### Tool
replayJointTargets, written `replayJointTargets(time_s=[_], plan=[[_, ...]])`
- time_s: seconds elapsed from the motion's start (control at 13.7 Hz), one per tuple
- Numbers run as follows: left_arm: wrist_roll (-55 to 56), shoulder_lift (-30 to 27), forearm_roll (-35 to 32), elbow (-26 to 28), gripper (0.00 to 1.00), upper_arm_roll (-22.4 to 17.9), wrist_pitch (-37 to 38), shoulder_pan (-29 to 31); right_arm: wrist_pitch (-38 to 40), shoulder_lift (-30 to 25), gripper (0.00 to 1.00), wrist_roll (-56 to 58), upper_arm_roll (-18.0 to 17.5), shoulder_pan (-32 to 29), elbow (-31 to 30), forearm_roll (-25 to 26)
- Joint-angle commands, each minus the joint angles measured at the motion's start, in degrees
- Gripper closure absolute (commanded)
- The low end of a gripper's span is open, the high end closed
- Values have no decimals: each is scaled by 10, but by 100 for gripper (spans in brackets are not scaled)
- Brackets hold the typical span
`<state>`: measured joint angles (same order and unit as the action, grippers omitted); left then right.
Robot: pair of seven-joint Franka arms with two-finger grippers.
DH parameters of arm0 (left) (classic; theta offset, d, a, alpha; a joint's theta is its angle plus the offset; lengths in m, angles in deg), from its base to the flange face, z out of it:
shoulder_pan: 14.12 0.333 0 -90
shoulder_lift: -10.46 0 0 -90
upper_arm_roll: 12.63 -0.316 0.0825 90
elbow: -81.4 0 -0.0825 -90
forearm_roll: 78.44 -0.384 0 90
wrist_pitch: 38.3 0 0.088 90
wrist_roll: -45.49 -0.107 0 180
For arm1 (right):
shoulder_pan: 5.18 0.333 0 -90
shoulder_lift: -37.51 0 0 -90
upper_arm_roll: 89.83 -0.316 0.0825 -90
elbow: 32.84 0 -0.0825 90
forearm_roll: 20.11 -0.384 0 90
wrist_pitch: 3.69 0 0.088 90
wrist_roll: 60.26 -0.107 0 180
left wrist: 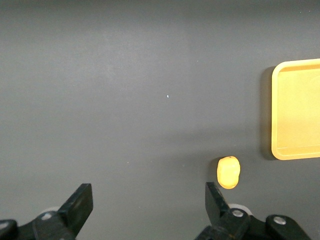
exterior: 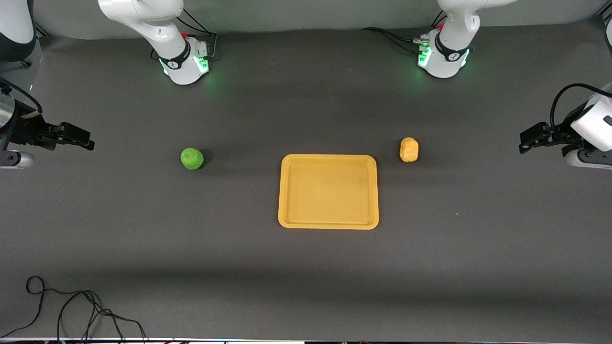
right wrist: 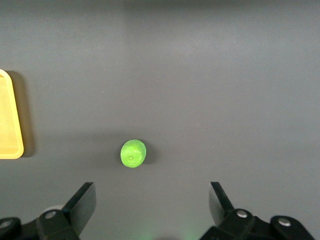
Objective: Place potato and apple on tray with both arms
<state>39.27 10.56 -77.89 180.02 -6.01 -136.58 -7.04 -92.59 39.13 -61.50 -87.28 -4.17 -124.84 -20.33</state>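
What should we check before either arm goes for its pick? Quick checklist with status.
1. Left gripper open, holding nothing: ok.
2. Right gripper open, holding nothing: ok.
3. Potato lying free on the table, apart from the tray, toward the left arm's end: ok.
4. Apple lying free on the table, apart from the tray, toward the right arm's end: ok.
5. Tray has nothing on it, ready for both: ok.
6. Grippers lined up over their targets: not ok; each hangs near its own end of the table, short of its item.
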Motion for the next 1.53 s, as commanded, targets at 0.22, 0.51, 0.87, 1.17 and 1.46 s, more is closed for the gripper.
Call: replayJointTargets(time_s=[0.22,0.51,0.87,1.17,1.46], plan=[[1,-2,-6,3,0,-4,-1,-1,10,5,0,4,-2,0,14,3],[8,-26,-6,114,1,9,-57,-15,10,3,0,0,-3,1,14,4],[80,26,-5,204,2,22,-107,-96,10,2,0,5,-1,0,14,4],[118,119,7,209,0,22,-211,-140,10,1,0,5,-1,-1,14,4],[152,188,7,237,1,23,-228,-182,10,1,0,5,-1,-1,14,4]])
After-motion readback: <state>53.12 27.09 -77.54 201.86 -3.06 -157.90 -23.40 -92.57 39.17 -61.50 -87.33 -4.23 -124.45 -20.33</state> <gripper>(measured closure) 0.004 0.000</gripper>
